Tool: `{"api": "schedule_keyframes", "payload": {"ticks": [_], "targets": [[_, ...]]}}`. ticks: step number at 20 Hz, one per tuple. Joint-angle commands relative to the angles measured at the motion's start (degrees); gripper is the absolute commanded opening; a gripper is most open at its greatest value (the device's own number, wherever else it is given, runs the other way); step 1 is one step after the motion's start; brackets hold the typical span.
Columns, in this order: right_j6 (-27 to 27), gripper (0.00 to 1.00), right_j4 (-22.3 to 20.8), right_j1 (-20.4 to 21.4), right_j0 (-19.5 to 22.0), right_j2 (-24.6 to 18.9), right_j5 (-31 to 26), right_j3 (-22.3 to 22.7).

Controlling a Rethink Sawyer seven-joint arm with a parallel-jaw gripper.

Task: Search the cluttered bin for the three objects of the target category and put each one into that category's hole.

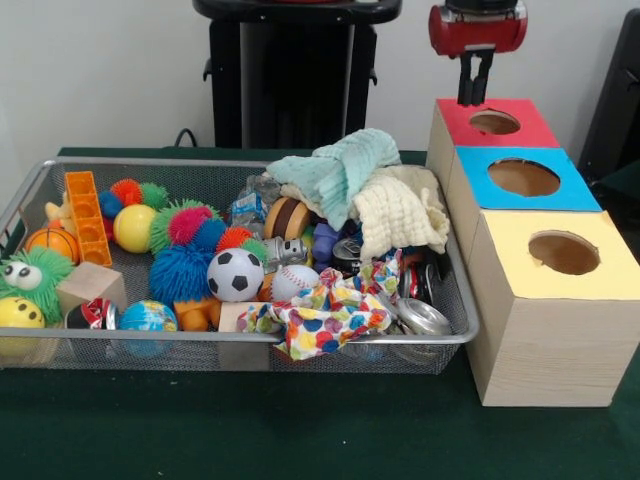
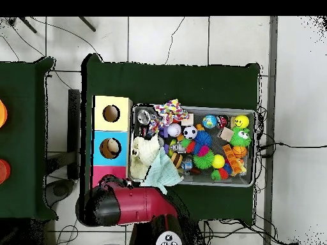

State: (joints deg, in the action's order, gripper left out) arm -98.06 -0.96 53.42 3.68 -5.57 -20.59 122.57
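My gripper (image 1: 475, 100) hangs just above the round hole of the red-topped box (image 1: 494, 122), its fingers close together with nothing visible between them. In the overhead view the red arm (image 2: 131, 204) covers the gripper and most of that box. The blue-topped box (image 1: 523, 177) and the yellow-topped box (image 1: 563, 252) stand in a row beside it. Something pale shows inside the blue hole (image 2: 112, 148). The wire mesh bin (image 1: 200, 165) holds a mint cloth (image 1: 345, 165), a cream cloth (image 1: 400, 215), a spotted cloth (image 1: 325, 315), a soccer ball (image 1: 235, 274) and a baseball (image 1: 293, 282).
Also in the bin are crushed cans (image 1: 420, 318), fuzzy blue and green toys (image 1: 185, 255), an orange plastic block (image 1: 85, 215), a wooden cube (image 1: 88, 285), a basketball (image 1: 52, 242) and a yellow ball (image 1: 133, 227). The three boxes touch the bin's side.
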Motion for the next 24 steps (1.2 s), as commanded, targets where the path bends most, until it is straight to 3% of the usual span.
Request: {"api": "schedule_keyframes", "payload": {"ticks": [1, 6, 13, 17, 21, 24], "targets": [[-6.17, 0.00, 1.05, 10.96, -0.24, 1.80, -13.21, -0.74], [-6.28, 0.00, 1.48, 12.10, 0.38, 0.82, -15.42, -1.08], [-8.66, 0.00, -0.77, 7.29, -0.10, 1.03, -9.96, -1.30], [-12.80, 0.00, -2.72, 4.16, -1.42, 5.32, -9.55, -5.24], [-7.38, 0.00, -2.09, 0.70, 4.31, 3.63, -3.84, -9.13], [-3.41, 0.00, -2.60, 0.10, 7.38, 2.00, -4.94, -11.87]]}}
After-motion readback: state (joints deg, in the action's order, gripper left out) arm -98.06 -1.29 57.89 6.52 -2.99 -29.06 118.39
